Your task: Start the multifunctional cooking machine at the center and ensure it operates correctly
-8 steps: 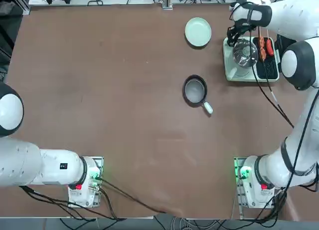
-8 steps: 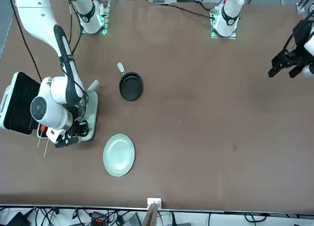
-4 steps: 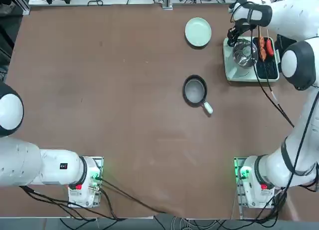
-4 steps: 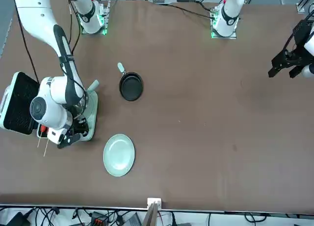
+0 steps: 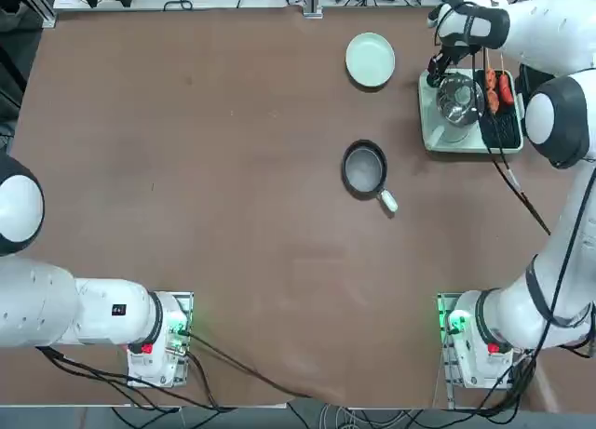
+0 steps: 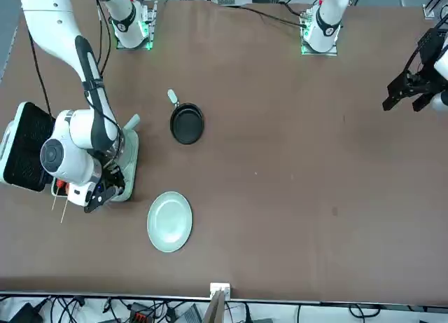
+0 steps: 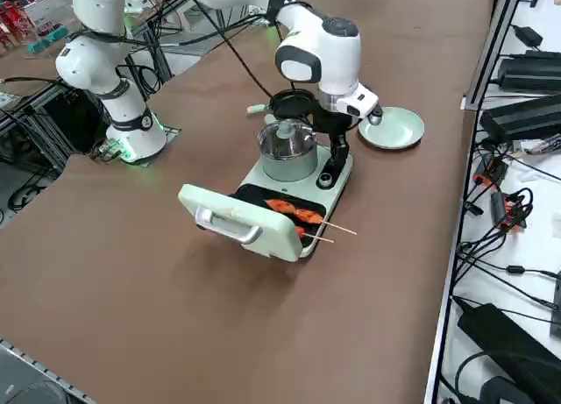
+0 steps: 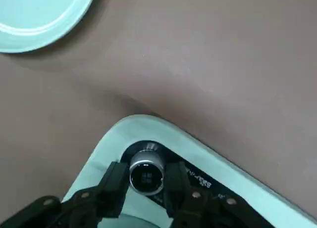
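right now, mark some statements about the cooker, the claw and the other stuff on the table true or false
1. The right claw has its fingers on either side of the knob of the multifunctional cooking machine. True.
2. The machine's hinged lid is closed over the grill plate. False: it lies folded open, with skewered food showing on the grill.
3. The small black frying pan sits on the machine. False: it stands apart on the table.
4. The pale green plate is empty. True.
5. A steel pot stands in the machine. True.
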`<control>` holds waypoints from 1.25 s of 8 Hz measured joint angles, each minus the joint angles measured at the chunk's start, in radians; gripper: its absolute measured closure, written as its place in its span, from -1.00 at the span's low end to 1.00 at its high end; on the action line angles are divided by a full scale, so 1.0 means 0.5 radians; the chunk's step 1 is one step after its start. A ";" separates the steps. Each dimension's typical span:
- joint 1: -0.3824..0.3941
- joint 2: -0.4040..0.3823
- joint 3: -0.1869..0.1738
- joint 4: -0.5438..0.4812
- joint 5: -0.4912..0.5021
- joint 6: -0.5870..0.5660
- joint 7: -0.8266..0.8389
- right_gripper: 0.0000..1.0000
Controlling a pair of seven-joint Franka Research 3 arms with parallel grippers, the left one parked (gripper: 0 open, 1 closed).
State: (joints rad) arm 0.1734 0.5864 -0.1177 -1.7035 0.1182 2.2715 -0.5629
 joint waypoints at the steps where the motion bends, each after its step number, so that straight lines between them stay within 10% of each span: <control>1: 0.000 0.000 -0.002 0.001 0.000 -0.002 -0.054 0.15; 9: 0.013 0.011 -0.002 0.013 -0.055 -0.014 -0.358 0.14; 10: 0.011 0.026 -0.018 0.004 -0.089 -0.037 -0.358 -0.13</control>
State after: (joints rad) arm 0.1790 0.5994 -0.1266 -1.7013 0.0736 2.2533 -0.7420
